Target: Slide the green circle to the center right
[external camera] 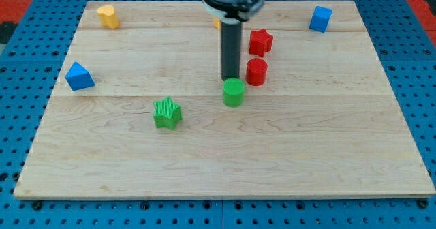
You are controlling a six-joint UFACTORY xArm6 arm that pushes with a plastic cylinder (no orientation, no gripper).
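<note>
No writing, label, brand, number or sign can be read anywhere here, neither on the blocks nor on the wooden board (340, 161).

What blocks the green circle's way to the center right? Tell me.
Nothing visible lies between the green circle and the board's center right. The red cylinder sits just above that line, close by. My tip stands directly behind the circle, toward the view's top.

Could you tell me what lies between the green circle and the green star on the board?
Nothing: in the camera view, only bare wood separates the green circle from the green star. My tip sits just above the circle.
</note>
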